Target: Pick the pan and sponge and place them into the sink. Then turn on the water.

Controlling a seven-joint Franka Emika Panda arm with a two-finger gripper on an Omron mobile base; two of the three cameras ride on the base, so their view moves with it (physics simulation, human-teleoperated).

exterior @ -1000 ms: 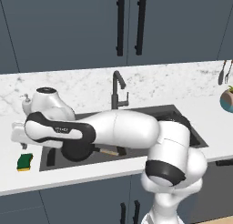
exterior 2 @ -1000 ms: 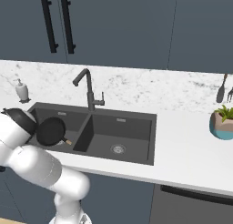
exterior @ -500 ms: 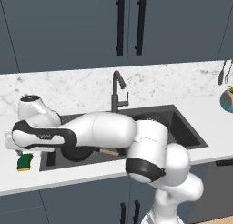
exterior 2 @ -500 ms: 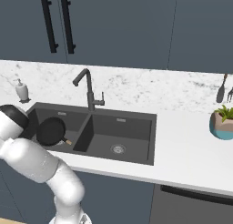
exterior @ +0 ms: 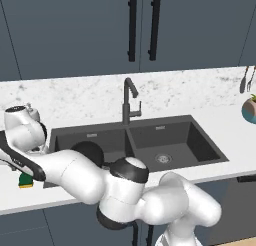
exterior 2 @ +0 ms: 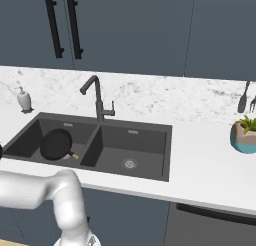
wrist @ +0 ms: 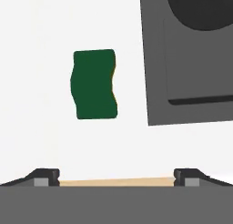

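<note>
The green-topped sponge (wrist: 94, 84) lies flat on the white counter just left of the sink (wrist: 182, 77). My gripper (wrist: 117, 177) hangs above it, open, its fingertips (wrist: 45, 175) wide apart with nothing between them. From the left base view the sponge (exterior: 25, 181) peeks out under my hand at the counter's front left. The black pan (exterior 2: 56, 144) rests in the left basin of the dark sink (exterior 2: 150, 140), its wooden handle pointing toward the divider. My arm partly hides the pan (exterior: 89, 151). No water runs from the faucet (exterior 2: 95, 97).
A white soap dispenser (exterior 2: 24, 99) stands on the counter behind the sink's left corner. A potted plant (exterior 2: 245, 136) sits at the far right, with utensils (exterior 2: 243, 101) hanging behind it. Dark cabinets rise over the marble backsplash.
My arm has swung left, from over the left basin to above the counter beside the sink. The jaws stayed open. The pan has not moved.
</note>
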